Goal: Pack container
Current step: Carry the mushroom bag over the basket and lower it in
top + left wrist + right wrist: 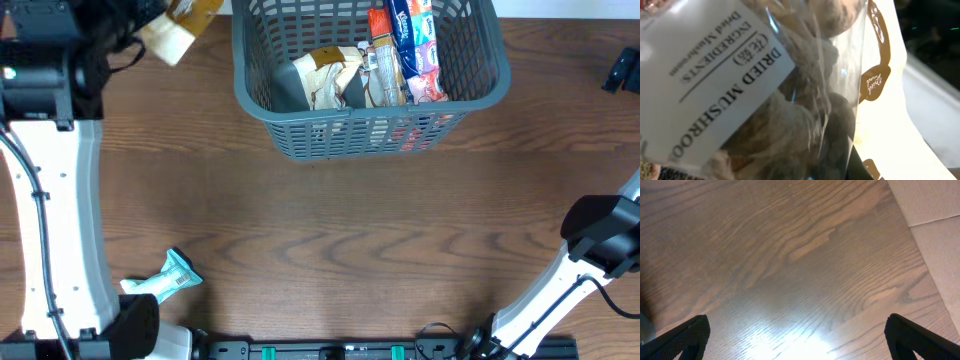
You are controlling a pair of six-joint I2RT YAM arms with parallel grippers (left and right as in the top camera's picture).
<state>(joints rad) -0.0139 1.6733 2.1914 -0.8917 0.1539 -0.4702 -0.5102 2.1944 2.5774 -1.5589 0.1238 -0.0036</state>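
Left wrist alone reads the dried mushroom packet (740, 100) gripped by left end effector (143, 28); right end effector (797, 335) spread open.

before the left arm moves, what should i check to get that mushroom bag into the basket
1. The dried mushroom bag at the left gripper: ok, it fills the left wrist view.
2. Grip closed on it: ok, the fingers are closed on the bag.
3. Bag above the container: not ok, it is left of the rim.
4. Free room inside: ok, there is open room beside the packets.
5. The right gripper out of the way: ok, open over bare table.
6. Everything packed: not ok, a teal packet lies on the table.
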